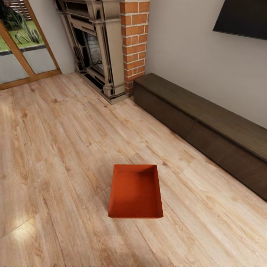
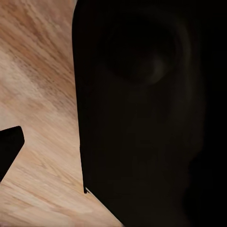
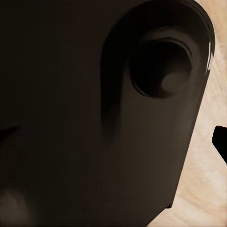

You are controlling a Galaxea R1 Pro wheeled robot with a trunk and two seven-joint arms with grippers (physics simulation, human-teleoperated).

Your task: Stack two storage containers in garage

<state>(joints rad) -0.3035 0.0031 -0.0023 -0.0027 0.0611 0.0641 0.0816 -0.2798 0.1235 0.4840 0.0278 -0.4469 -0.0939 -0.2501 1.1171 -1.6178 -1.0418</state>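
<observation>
One orange-red storage container (image 1: 135, 192) sits upright and empty on the light wood-plank floor (image 1: 55, 148) of the living room, low in the middle of the head view. Nothing touches it. In the left wrist view a dark fingertip (image 2: 8, 149) shows over the wood planks beside a large dark part of the robot (image 2: 151, 113). The right wrist view has a dark fingertip (image 3: 221, 142) at its edge, next to a similar dark rounded body (image 3: 94, 113). Neither wrist view shows both fingers of its gripper. The garage is out of view.
A long dark low cabinet (image 1: 207, 129) runs along the right wall under a black screen (image 1: 243, 16). A beige-grey fireplace (image 1: 107, 48) stands at the back. Wood-framed glass doors (image 1: 22, 48) are at the far left. Open plank floor surrounds the container.
</observation>
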